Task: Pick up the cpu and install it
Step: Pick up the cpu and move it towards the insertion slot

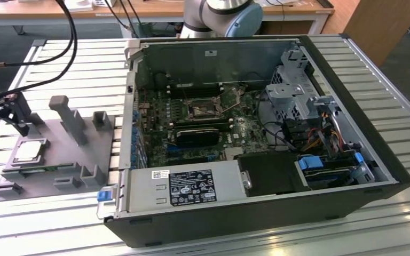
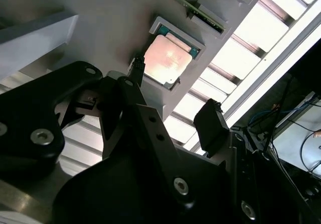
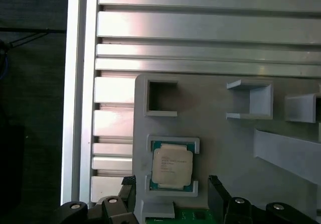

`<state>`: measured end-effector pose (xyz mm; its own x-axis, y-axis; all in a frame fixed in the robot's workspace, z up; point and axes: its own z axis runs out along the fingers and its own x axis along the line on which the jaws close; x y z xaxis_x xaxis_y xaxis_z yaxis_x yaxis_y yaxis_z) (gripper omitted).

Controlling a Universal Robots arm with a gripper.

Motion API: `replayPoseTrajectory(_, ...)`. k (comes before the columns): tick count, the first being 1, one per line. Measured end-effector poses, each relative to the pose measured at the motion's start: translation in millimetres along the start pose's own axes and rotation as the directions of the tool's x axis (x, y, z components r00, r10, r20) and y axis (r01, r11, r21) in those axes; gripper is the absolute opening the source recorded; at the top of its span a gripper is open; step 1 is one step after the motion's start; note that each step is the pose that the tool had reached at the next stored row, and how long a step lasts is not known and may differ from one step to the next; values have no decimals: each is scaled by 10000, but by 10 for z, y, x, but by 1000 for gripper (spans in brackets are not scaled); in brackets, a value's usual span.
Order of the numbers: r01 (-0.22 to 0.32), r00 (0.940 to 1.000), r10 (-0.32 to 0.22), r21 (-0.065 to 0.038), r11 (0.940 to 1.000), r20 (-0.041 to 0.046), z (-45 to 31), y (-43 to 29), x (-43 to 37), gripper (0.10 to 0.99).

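The gripper (image 3: 172,183) is released, fingers spread, with the cpu (image 3: 172,166) lying untouched in its grey fixture (image 3: 225,148) pocket just beyond the fingertips, roughly centred between them. A clean pick likely needs a square descent, with the fingers meeting opposite edges clear of the pocket walls.

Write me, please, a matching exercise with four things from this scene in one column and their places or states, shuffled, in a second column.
Things:
1. cpu
2. gripper
3. computer case
4. socket

Places or states:
A. lying on its side with the panel off, at the exterior view's right
B. open, close to the cpu without touching it
C. seated in a recess of the grey fixture
D. deep inside the computer case

Pairs: 1-C, 2-B, 3-A, 4-D
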<state>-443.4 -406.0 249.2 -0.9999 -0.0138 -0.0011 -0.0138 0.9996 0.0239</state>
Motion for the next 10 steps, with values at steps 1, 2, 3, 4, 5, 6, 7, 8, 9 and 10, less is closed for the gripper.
replayPoseTrajectory(1,0,10000,0,1,10000,-1,2,0,0,678)
replayPoseTrajectory(2,0,10000,0,-2,10000,4,9,0,-1,678)
replayPoseTrajectory(3,1,10000,-1,-2,10000,4,17,0,-1,678)
replayPoseTrajectory(4,1,10000,-1,-2,10000,3,26,-1,0,678)
replayPoseTrajectory(5,0,10000,0,-1,10000,3,39,-1,0,678)
replayPoseTrajectory(6,-7,10000,7,-2,10000,3,54,-1,0,678)
replayPoseTrajectory(7,-25,10000,25,-2,10000,3,68,-2,0,678)
replayPoseTrajectory(8,-49,10000,49,-1,10000,2,81,-2,0,678)
replayPoseTrajectory(9,-65,10000,65,-2,10000,4,94,-2,0,678)
replayPoseTrajectory(10,-70,10000,70,-1,10000,4,103,-3,-1,678)
